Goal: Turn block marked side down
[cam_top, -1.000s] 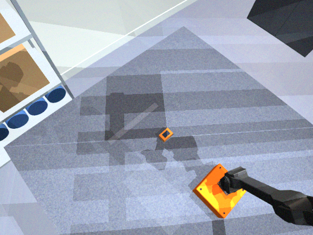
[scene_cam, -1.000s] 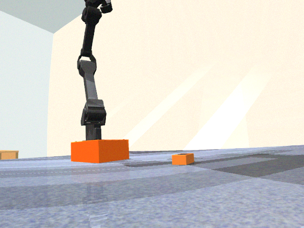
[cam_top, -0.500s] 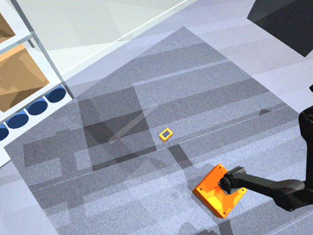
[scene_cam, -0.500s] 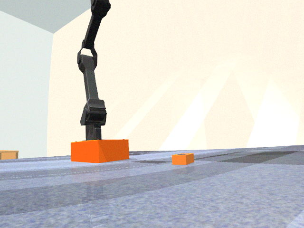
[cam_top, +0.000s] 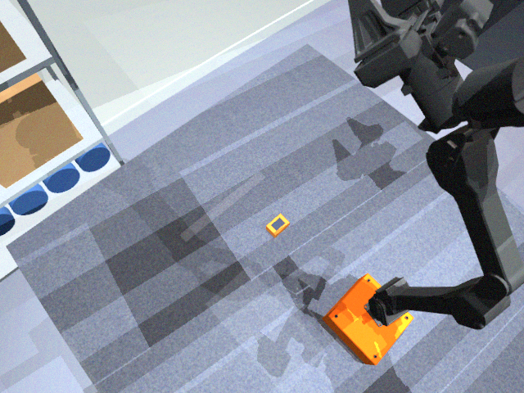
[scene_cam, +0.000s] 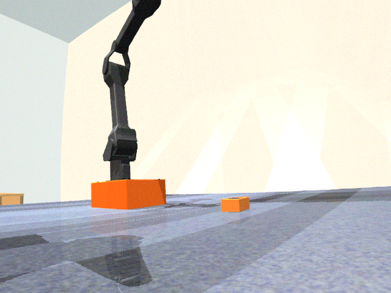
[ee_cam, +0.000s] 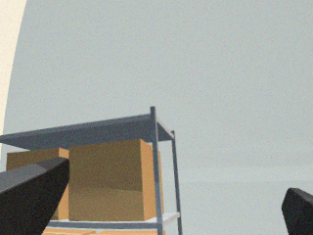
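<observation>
From above, the small orange block (cam_top: 277,224) sits by itself near the middle of the grey table (cam_top: 127,262), its dark marked face turned up, so the flip has, as I judge it, not been done. The arm (cam_top: 473,219) rises from its orange base (cam_top: 359,325) at the near right and folds high overhead, which puts the gripper (cam_top: 377,42) at the top right corner, well apart from the block; I take it the arm is held up there simply because it has not begun to reach. Its jaws hold nothing. To the left stands a shelf rack (cam_top: 63,84) with brown boxes and a row of blue drums (cam_top: 63,178), off the table and out of the way. From the low side view, the block (scene_cam: 235,204) rests flat on the table (scene_cam: 252,246), a short way from the base (scene_cam: 127,193), with open surface between them and nothing blocking a descent from above. Through the wrist view, the two dark fingertips stand spread wide at the frame's edges, with only the shelf rack (ee_cam: 156,176), its cardboard boxes (ee_cam: 108,179) and the far wall between them; the block is not in sight here, so the gripper points outward rather than down.
</observation>
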You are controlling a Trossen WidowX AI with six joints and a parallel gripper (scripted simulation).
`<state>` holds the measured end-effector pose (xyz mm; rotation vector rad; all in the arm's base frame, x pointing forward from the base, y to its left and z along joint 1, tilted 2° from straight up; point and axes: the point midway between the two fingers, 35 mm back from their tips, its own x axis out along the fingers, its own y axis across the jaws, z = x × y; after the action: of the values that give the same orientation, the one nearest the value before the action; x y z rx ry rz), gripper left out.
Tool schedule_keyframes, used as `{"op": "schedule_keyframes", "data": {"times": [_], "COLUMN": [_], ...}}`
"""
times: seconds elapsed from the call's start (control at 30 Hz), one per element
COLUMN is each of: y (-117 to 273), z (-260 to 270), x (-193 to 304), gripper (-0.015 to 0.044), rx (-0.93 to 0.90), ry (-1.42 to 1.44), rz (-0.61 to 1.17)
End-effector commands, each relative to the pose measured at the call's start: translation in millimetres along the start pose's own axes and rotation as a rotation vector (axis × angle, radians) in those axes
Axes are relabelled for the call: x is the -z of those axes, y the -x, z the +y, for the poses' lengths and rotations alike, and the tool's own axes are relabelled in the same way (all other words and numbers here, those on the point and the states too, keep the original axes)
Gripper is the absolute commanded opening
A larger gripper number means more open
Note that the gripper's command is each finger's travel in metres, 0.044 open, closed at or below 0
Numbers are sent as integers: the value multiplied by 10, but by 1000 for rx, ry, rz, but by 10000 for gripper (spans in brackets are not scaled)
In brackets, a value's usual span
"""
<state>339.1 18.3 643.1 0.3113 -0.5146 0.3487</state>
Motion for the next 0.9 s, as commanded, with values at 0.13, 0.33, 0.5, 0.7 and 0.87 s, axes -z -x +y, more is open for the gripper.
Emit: {"op": "schedule_keyframes", "data": {"times": [0.13,0.33,0.5,0.7,0.87], "y": [-136,17,311,857,1444], "z": [-508,-767,-898,-964,-951], "x": [1276,2275,3062,3913,4486], "gripper": [440,440,440,440,440], "rx": [153,251,317,378,409], "ry": [-55,-77,-81,-68,-43], "rz": [330,607,850,1166,1444]}}
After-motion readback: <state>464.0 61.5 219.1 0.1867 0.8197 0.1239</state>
